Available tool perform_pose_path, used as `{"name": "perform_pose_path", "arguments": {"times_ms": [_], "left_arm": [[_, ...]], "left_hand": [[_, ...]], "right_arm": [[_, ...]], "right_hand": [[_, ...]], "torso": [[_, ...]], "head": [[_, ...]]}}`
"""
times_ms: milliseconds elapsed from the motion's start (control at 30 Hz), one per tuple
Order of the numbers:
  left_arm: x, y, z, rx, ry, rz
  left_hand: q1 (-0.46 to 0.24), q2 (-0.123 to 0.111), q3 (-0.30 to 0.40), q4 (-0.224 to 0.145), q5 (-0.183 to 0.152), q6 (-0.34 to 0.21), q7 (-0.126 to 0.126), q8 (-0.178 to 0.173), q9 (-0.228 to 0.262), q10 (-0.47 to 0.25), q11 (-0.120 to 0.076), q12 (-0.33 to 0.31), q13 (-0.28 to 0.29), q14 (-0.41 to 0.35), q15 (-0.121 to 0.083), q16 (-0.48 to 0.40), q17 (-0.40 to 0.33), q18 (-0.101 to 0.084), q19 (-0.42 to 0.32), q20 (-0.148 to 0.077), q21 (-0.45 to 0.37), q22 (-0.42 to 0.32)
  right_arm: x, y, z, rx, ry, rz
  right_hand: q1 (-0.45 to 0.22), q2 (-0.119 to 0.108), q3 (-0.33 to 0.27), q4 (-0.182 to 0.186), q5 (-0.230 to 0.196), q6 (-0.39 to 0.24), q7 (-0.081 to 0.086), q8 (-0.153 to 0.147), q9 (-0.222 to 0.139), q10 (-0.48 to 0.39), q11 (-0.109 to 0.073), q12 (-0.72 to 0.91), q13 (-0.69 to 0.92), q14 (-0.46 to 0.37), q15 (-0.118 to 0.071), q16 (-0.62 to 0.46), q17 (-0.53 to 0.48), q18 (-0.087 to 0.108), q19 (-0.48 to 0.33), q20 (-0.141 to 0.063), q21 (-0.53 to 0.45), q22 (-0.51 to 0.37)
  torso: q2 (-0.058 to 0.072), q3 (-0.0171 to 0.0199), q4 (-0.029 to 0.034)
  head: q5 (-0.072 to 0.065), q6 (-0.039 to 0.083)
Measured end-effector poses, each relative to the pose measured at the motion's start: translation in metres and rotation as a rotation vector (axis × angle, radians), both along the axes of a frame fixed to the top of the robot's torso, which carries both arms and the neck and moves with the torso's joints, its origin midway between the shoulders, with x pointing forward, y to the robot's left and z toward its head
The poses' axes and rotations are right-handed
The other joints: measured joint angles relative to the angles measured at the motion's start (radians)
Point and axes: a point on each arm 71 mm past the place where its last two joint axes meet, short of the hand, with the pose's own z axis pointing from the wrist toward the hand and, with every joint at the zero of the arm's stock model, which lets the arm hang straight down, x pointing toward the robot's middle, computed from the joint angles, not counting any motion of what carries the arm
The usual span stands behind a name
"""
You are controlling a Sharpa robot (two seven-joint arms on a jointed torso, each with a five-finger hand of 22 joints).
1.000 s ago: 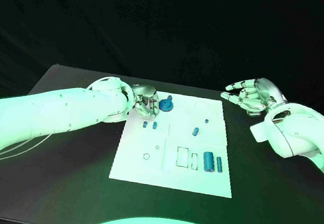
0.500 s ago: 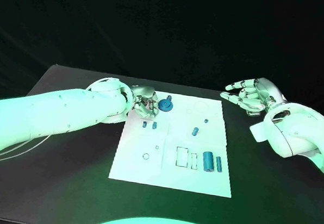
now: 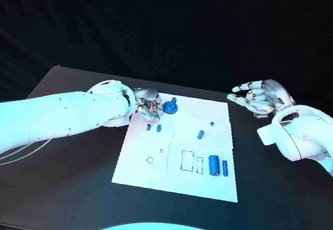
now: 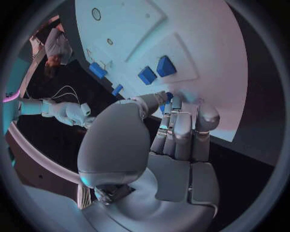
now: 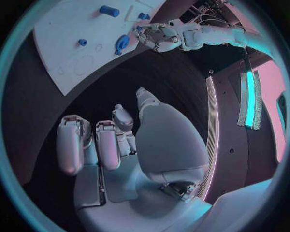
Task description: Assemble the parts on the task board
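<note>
The white task board (image 3: 177, 178) lies mid-table. At its far left corner my left hand (image 3: 147, 105) is next to a blue round part (image 3: 170, 108) that has a short peg on top. The left wrist view shows a bit of that blue part (image 4: 168, 98) between the thumb and the fingertips of that hand (image 4: 175, 140). My right hand (image 3: 257, 98) hovers off the board's far right corner, fingers apart, holding nothing. From the right wrist, the left hand (image 5: 158, 37) is next to the round part (image 5: 123, 43) over the board (image 5: 66, 29).
Loose blue parts lie on the board: two small blocks (image 3: 153, 129), a short pin (image 3: 201, 134), a tiny stud (image 3: 213, 123), a thick cylinder (image 3: 213, 166) and a thinner one (image 3: 225, 168). Outlined slots (image 3: 187, 160) sit beside them. Black table (image 3: 61, 182) surrounds the board.
</note>
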Motion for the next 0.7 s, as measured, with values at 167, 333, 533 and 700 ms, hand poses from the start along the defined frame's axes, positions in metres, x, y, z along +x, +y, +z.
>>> {"name": "perform_pose_path", "arguments": {"times_ms": [167,333,533,700], "left_arm": [[-0.0003,0.0007,-0.0007,-0.004,0.002,0.004],[-0.0014,0.0021,-0.0039,-0.004,0.009,0.007],[-0.0012,0.0038,-0.004,-0.005,0.011,0.012],[-0.001,0.0068,-0.0038,-0.006,0.011,0.019]], "left_hand": [[-0.012,-0.012,0.0,0.0,0.0,-0.033,-0.011,-0.025,-0.014,0.0,0.0,-0.011,0.002,0.0,0.0,0.0,-0.001,0.0,0.0,0.0,0.0,0.0],[-0.027,-0.017,-0.009,0.009,0.0,-0.044,-0.016,-0.036,-0.019,0.0,0.0,-0.018,0.006,-0.003,0.003,0.0,-0.008,0.0,-0.003,0.004,-0.005,-0.004],[-0.048,-0.027,-0.032,0.032,0.0,-0.051,-0.015,-0.042,-0.024,0.004,0.003,-0.024,0.007,-0.011,0.003,0.0,-0.016,0.0,-0.007,0.007,-0.009,-0.01],[-0.049,-0.028,-0.039,0.033,0.0,-0.05,-0.015,-0.042,-0.024,0.004,0.003,-0.024,0.007,-0.014,0.007,0.0,-0.018,0.0,-0.007,0.007,-0.014,-0.012]], "right_arm": [[0.0004,-0.0009,-0.0002,-0.001,0.0,-0.003],[0.0006,-0.0015,-0.0003,-0.002,0.001,-0.005],[0.0007,-0.002,-0.0004,-0.002,0.002,-0.006],[0.0009,-0.0032,-0.0004,-0.003,0.002,-0.009]], "right_hand": [[0.0,0.0,0.0,0.0,0.0,0.0,0.0,0.0,0.0,0.0,0.0,0.0,0.0,0.0,0.0,0.0,0.0,0.0,0.0,0.0,0.0,0.0],[0.0,0.0,0.0,0.0,0.0,0.0,0.0,0.0,0.0,0.0,0.0,0.0,0.0,0.0,0.0,0.0,0.0,0.0,0.0,0.0,0.0,0.0],[0.0,0.0,0.0,0.0,0.0,0.0,0.0,0.004,0.0,0.0,0.0,0.0,-0.003,0.0,0.0,-0.006,0.0,0.0,0.0,0.0,-0.006,0.0],[0.0,0.0,0.0,0.0,0.0,0.0,0.0,0.004,0.0,0.0,0.0,0.0,-0.003,0.0,0.0,-0.006,0.0,0.0,0.0,0.0,-0.006,0.0]], "torso": [[0.0,-0.0002,-0.0004],[0.0,0.0,-0.0004],[0.0,0.0006,-0.0005],[0.0,0.0007,-0.0008]], "head": [[0.0,-0.001],[0.0,-0.001],[0.0,-0.001],[0.0,0.0]]}}
